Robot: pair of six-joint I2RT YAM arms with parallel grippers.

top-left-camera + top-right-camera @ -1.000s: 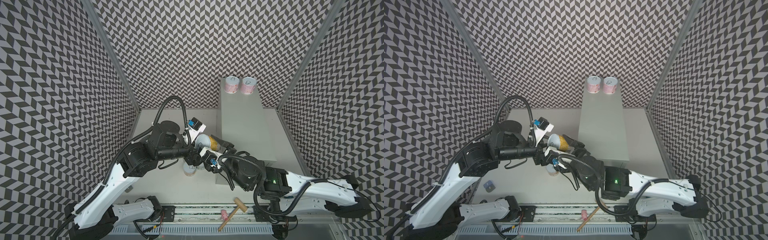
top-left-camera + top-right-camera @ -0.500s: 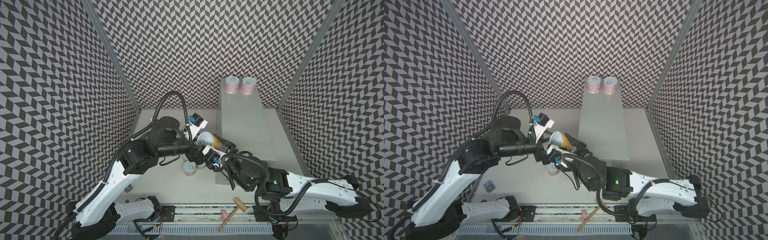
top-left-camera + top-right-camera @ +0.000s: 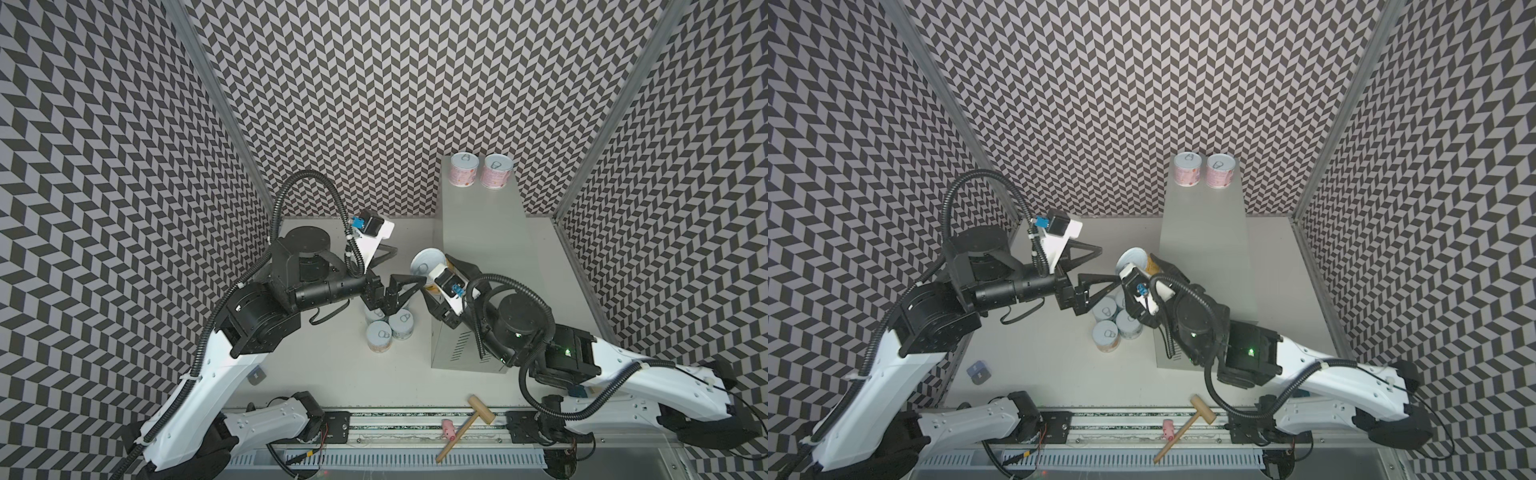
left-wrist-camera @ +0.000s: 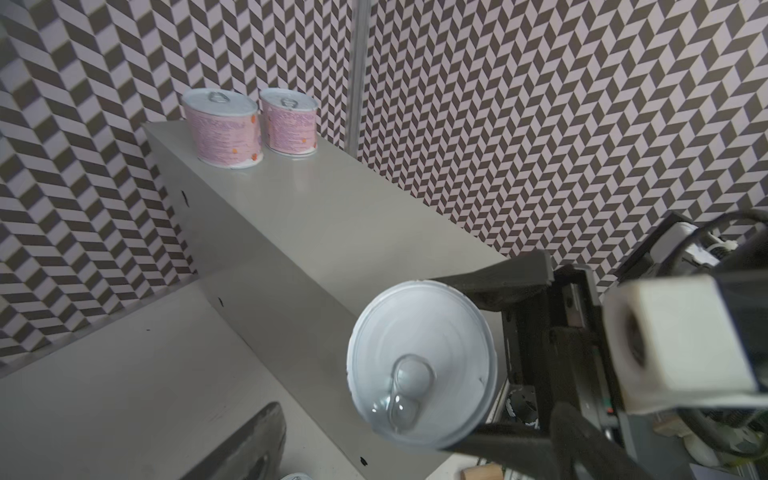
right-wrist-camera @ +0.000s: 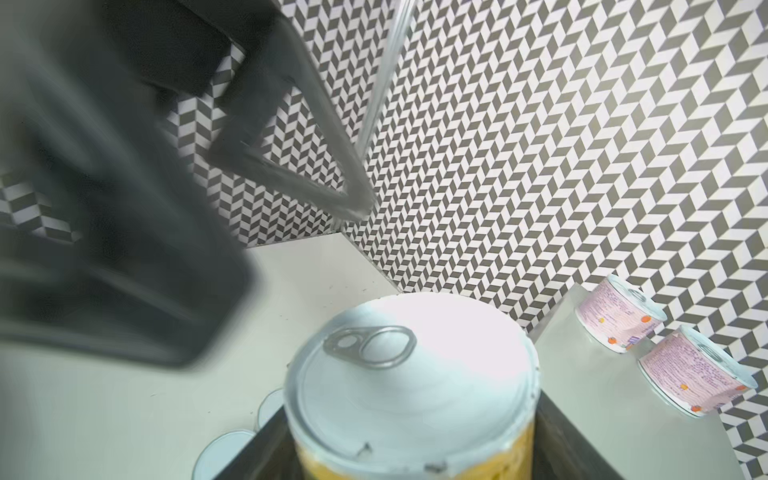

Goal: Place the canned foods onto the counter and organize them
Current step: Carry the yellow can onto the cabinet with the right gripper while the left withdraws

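Observation:
My right gripper (image 3: 434, 272) is shut on an orange-yellow can (image 3: 428, 265) (image 5: 411, 374), held in the air beside the near left side of the counter (image 3: 482, 232) (image 3: 1204, 232), lid toward the left arm. My left gripper (image 3: 409, 264) (image 3: 1109, 264) stands wide open just left of that can, touching nothing. Two pink cans (image 3: 464, 170) (image 3: 496, 171) stand side by side at the counter's far end. More cans (image 3: 379, 336) (image 3: 1128, 324) cluster on the floor below the grippers, partly hidden by them.
A wooden mallet (image 3: 469, 419) and a small pink toy (image 3: 448, 428) lie on the front rail. A small grey-blue block (image 3: 978, 371) sits on the floor at the near left. Patterned walls close in on three sides.
The left gripper has let go of the orange-yellow can, opened wide and drawn back a little. The right gripper keeps the can and has shifted slightly toward the counter.

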